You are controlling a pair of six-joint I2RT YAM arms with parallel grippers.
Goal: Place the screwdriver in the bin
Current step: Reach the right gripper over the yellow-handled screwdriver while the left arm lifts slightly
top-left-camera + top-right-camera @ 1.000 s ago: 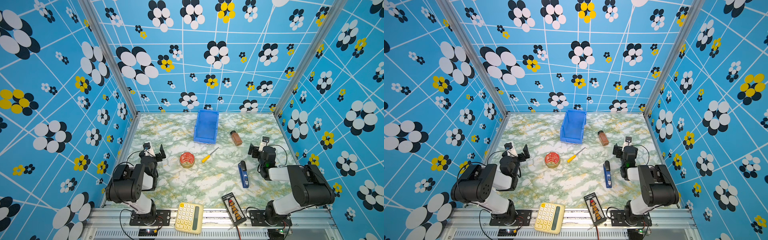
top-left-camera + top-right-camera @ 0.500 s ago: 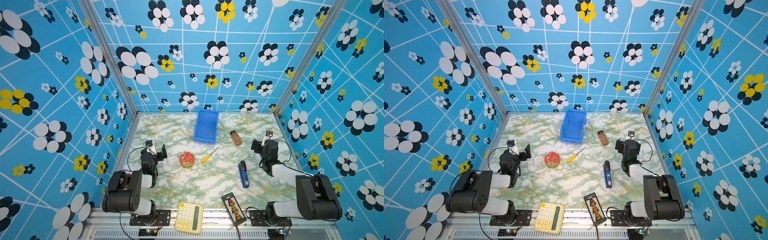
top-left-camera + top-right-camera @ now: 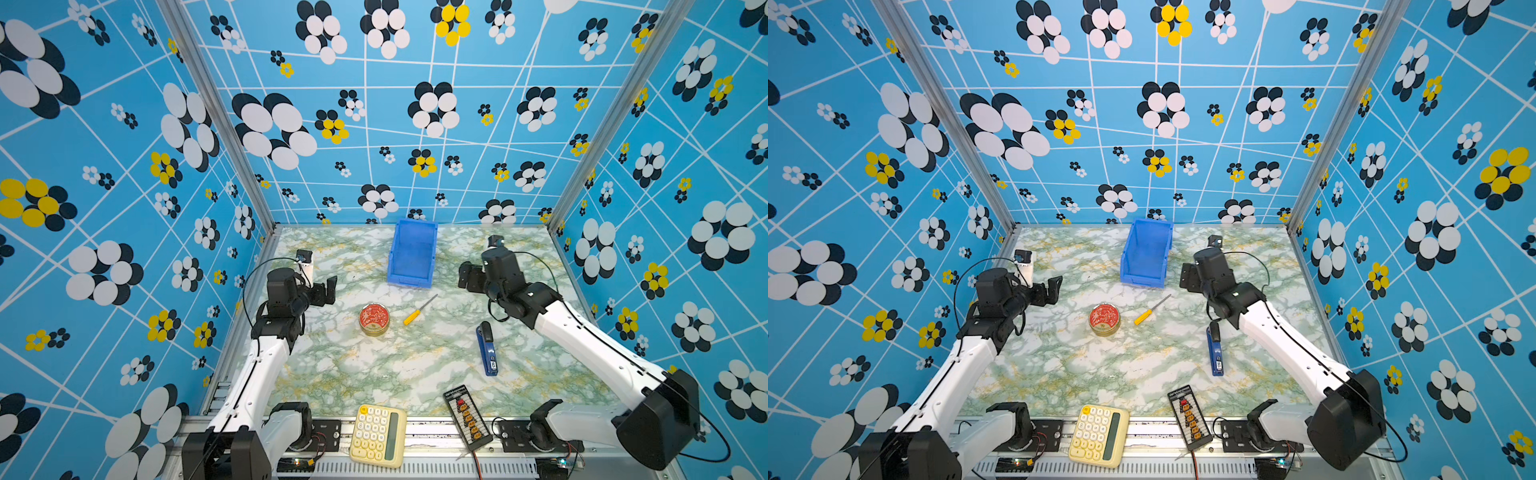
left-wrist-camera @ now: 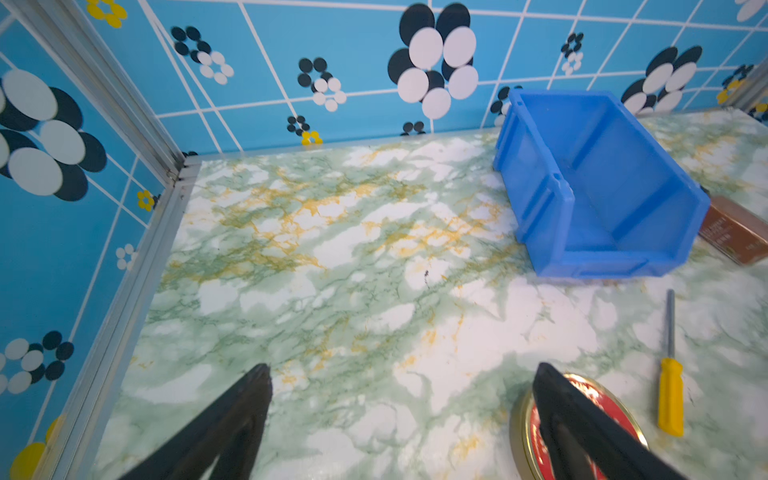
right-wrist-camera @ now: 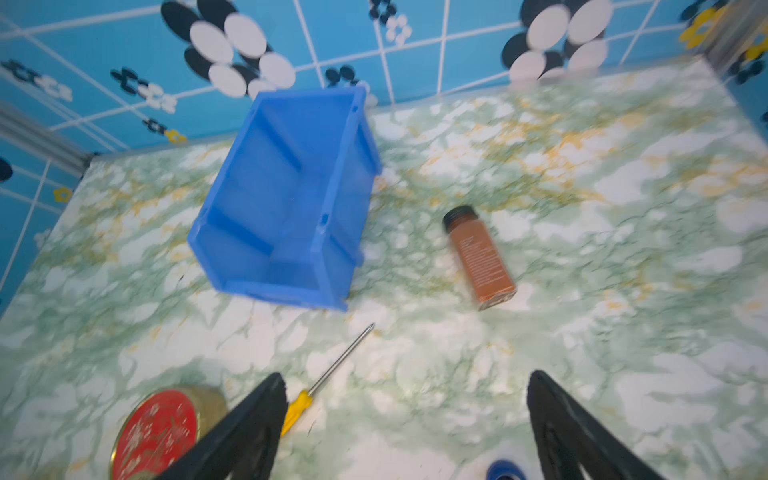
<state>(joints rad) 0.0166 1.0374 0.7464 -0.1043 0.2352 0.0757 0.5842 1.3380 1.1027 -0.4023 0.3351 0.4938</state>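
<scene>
In both top views I see the bin at the back of the worktop, its floor bare. The screwdriver lies on the worktop before it, beside the lidded red tin. Left wrist view: the left tool gapes, holding nothing. Right wrist view: the right tool is spread wide, likewise unladen.

Seen from the screwdriver on the table, the bin stands at twelve o'clock, the tin lies at nine, the stapler at four, the calculator at seven, farthest.
</scene>
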